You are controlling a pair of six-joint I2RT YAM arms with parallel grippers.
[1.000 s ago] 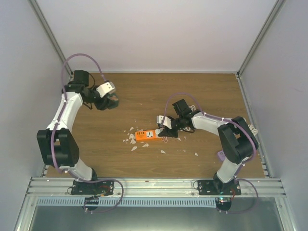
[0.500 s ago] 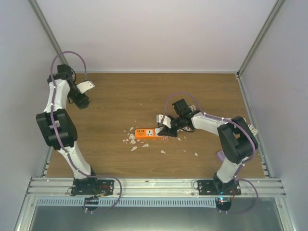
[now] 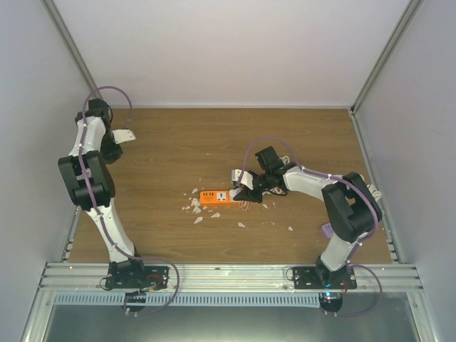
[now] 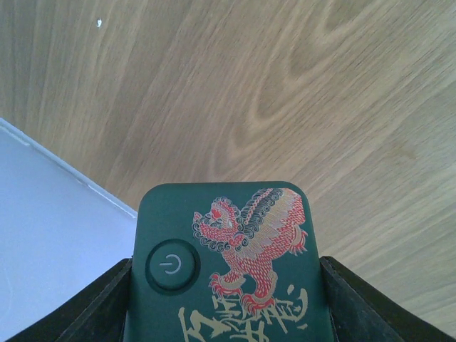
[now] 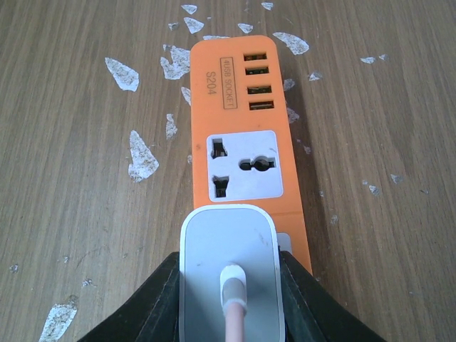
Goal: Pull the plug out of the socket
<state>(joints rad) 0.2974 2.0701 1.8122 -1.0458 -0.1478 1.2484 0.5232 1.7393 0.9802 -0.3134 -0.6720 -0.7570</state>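
As the overhead view shows, an orange socket strip (image 3: 216, 199) lies flat near the middle of the wooden worktop (image 3: 285, 135). White paper scraps (image 3: 193, 207) are scattered just beside its left end, and a few more lie to its right. At the strip's right end the right gripper (image 3: 241, 193) is down at worktop level, touching the strip. Well apart from the strip, at the far left edge of the worktop, the left arm reaches out toward the back. The left gripper (image 3: 112, 149) is close to the side wall, and how wide it stands cannot be told from this height.

Left wrist view: the left gripper is closed on a dark green device (image 4: 228, 263), with one dark finger (image 4: 103, 313) against each side. The device's face bears a round power button (image 4: 171, 266) and a red-and-gold lion print. Wood grain and a pale wall lie behind it.

Right wrist view: the white plug (image 5: 228, 256) sits in the near end of the strip, with a pale pink cable (image 5: 231, 313) leaving its back. The right gripper's fingers (image 5: 153, 306) press against the plug's two sides, holding it. Beyond the plug the strip shows a free universal outlet (image 5: 244, 165), then four USB ports (image 5: 258, 80).
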